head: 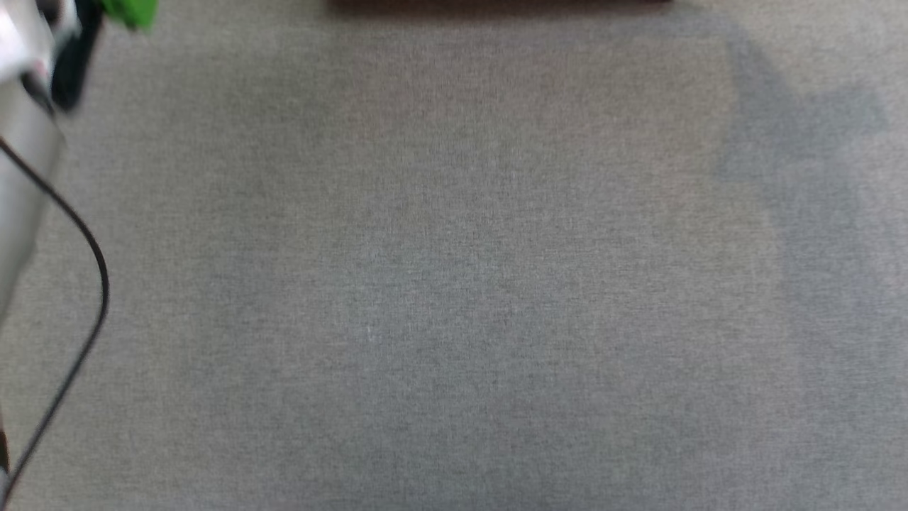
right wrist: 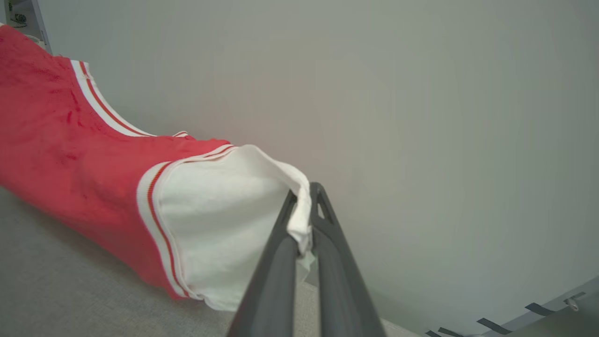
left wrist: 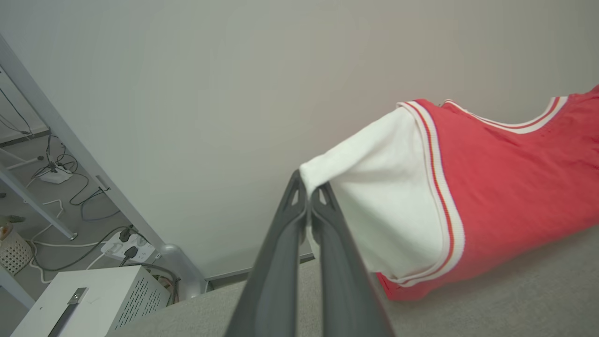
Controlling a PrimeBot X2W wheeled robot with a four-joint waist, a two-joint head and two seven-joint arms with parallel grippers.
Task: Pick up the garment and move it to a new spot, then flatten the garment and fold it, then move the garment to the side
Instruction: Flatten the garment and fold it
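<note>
The garment (left wrist: pixel 505 187) is a red shirt with white short sleeves and red-and-white striped trim. It hangs stretched between both grippers, above the grey table surface (left wrist: pixel 468 309). In the left wrist view my left gripper (left wrist: pixel 309 192) is shut on the edge of one white sleeve (left wrist: pixel 383 201). In the right wrist view my right gripper (right wrist: pixel 304 199) is shut on the edge of the other white sleeve (right wrist: pixel 220 220), and the garment's red body (right wrist: pixel 70 154) runs off to the left. A dark reddish strip (head: pixel 496 4) lies along the top edge of the head view.
The grey fabric-covered table (head: pixel 454 284) spreads across the head view. A pale forearm (head: pixel 21 142) with a black cable (head: pixel 96 255) and a green blur (head: pixel 131 11) sit at its left edge. Beyond the table are a white box (left wrist: pixel 93 299), a power strip (left wrist: pixel 126 243) and a plain wall.
</note>
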